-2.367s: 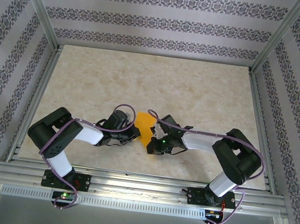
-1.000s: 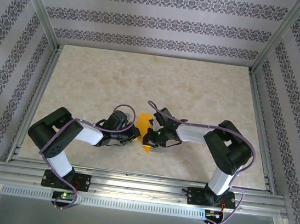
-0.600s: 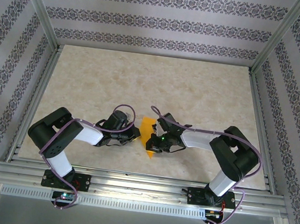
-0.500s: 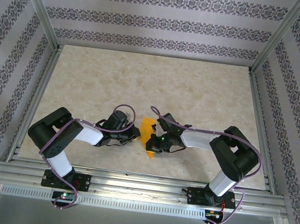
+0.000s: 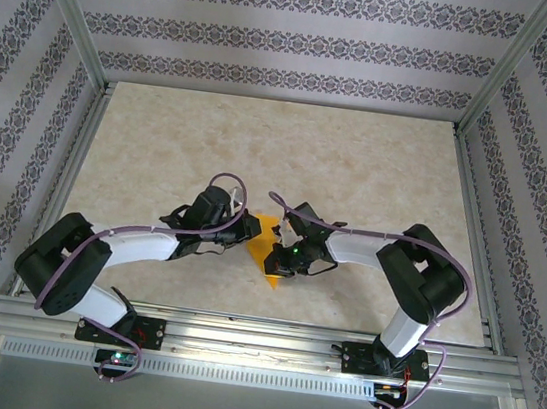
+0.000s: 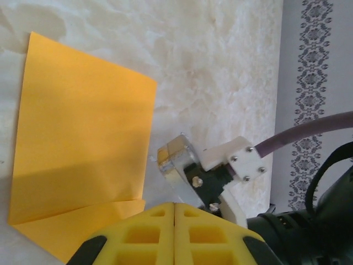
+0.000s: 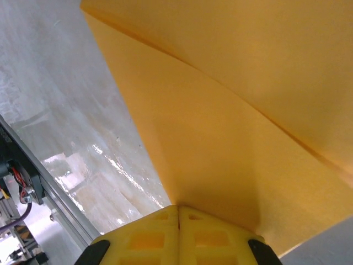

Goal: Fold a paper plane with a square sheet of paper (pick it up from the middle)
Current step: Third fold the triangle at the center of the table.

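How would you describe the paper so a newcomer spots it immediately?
On the marbled beige table, look near the front edge, between the left arm and right arm. The folded orange paper sits there, a pointed wedge, the only orange thing on the tabletop.

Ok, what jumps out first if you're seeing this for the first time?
The bright orange paper, folded, lies on the pale marbled table near its front middle. Both arms bend inward to it, with the left pincer and right pincer shut at either side.
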You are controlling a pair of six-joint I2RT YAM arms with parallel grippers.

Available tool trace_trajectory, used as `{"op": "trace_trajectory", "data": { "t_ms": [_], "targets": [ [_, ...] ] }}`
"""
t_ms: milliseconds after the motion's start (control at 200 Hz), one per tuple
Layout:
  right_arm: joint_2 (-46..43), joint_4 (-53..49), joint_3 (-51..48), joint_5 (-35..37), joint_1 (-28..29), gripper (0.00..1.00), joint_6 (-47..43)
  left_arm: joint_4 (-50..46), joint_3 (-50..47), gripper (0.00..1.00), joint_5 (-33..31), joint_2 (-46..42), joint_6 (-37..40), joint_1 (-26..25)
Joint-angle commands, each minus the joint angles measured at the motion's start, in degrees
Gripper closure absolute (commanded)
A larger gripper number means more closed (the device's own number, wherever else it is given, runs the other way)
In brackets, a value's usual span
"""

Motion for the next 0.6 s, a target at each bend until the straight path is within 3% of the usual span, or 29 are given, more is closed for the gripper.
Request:
{"op": "trace_trajectory", "data": {
  "t_ms": [0, 325, 595],
  "targets": [
    [2.0, -3.2, 0.9, 0.4, -1.1, 0.98, -4.2, -3.8, -0.6, 0.96, 0.6, 1.2, 1.4, -1.2],
    [2.8, -5.9, 3.9, 0.2, -2.5, 0.97, -7.3, 2.0, 2.0, 0.98, 3.9, 9.8, -1.0, -3.6],
    [3.2, -7.1, 4.4, -0.1, -2.8, 0.97, -8.0, 1.1, 1.9, 0.99, -0.2, 14.3, -3.1, -4.2]
  ]
}}
